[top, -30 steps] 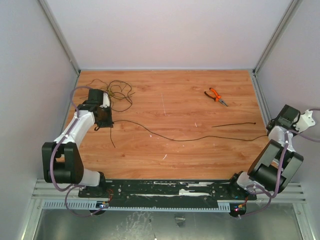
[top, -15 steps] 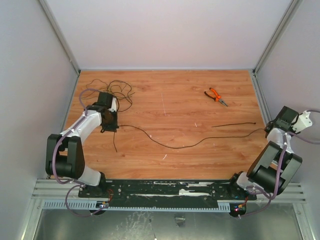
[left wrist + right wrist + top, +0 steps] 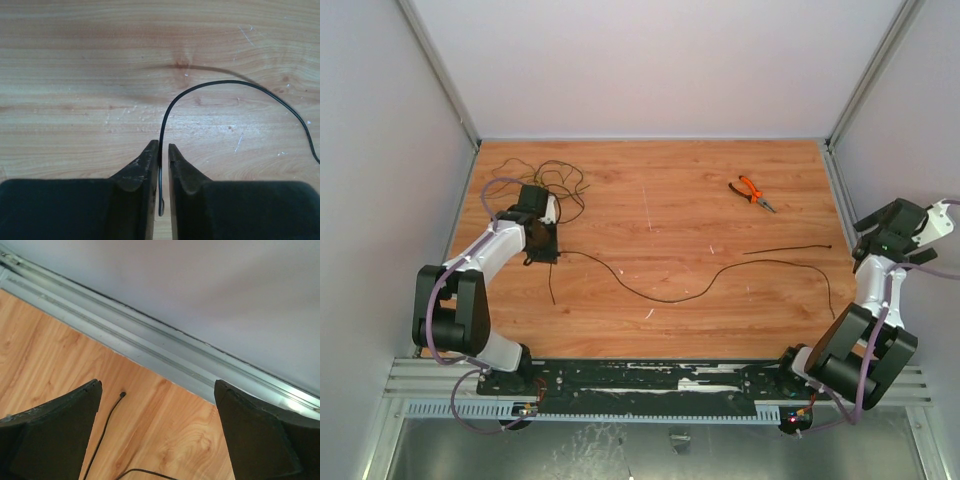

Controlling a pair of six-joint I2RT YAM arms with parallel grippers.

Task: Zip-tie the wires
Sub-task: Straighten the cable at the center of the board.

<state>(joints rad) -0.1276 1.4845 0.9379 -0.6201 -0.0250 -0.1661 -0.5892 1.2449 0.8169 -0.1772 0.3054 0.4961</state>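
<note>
At the far left of the desk [image 3: 720, 330], the wires [image 3: 558, 183] are lying in a loose tangle of thin black loops. One long strand [image 3: 670, 297] is running out from that side, sagging across the middle of the desk toward the right edge, then curling back toward the near side. The left arm [image 3: 485, 252] is reaching in from the near left. Its wrist is sitting just on the near side of the tangle and covering the spot where loops and long strand meet, so can't tell if they are joined.

In the left wrist view the left jaws are standing a crack apart, released. The strand's end is sitting in the slot, leaning on one finger [image 3: 142, 170], with a sliver of desk showing beside it. From there the strand is arching up and off to the right.

The right arm [image 3: 875, 290] is standing at the right edge, its wrist looking at the aluminium rail [image 3: 165, 355] under the white wall [image 3: 225, 290]. The right jaws are gaping wide, released, gripping nothing. A strand tip [image 3: 122, 394] is lying on the desk below them, apart from both fingers.

Orange-handled pliers [image 3: 751, 192] are lying at the far right, well apart from every strand. A short separate black strip [image 3: 785, 249] is lying between pliers and long strand, touching neither.
</note>
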